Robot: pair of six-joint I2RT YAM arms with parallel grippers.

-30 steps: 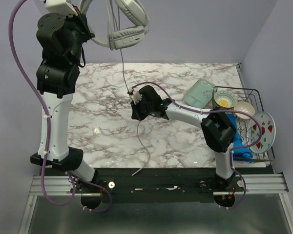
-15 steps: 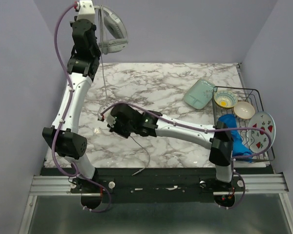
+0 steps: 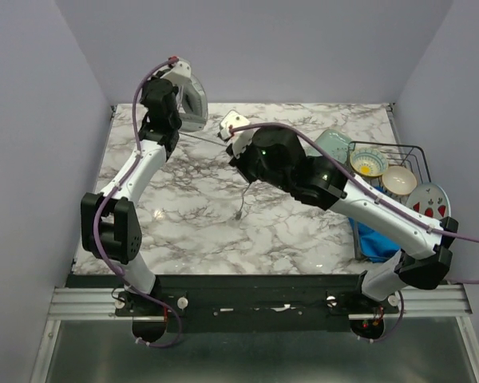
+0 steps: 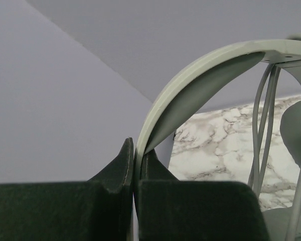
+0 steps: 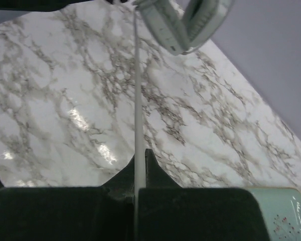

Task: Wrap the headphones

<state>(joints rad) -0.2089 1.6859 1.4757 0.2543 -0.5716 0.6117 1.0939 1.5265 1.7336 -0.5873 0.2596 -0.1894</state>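
Headphones (image 3: 193,102) held at two points: left gripper (image 4: 134,165) clenched on the headband (image 4: 200,75). Right gripper (image 5: 139,170) pinches the cable (image 5: 137,90), which runs straight ahead to the earcups (image 5: 185,22).

One pair of headphones (image 3: 190,100) is in view, with one thin grey cable (image 3: 241,209). There are two robot arms, a left arm (image 3: 136,171) and a right arm (image 3: 367,203), and one marble table (image 3: 191,231). One wire dish rack (image 3: 387,145) shows. There are two bowls, a yellow-centred bowl (image 3: 368,164) and a beige bowl (image 3: 400,180). There is also one strawberry-patterned plate (image 3: 429,199), one pale green dish (image 3: 335,142) and one blue cloth (image 3: 375,239).
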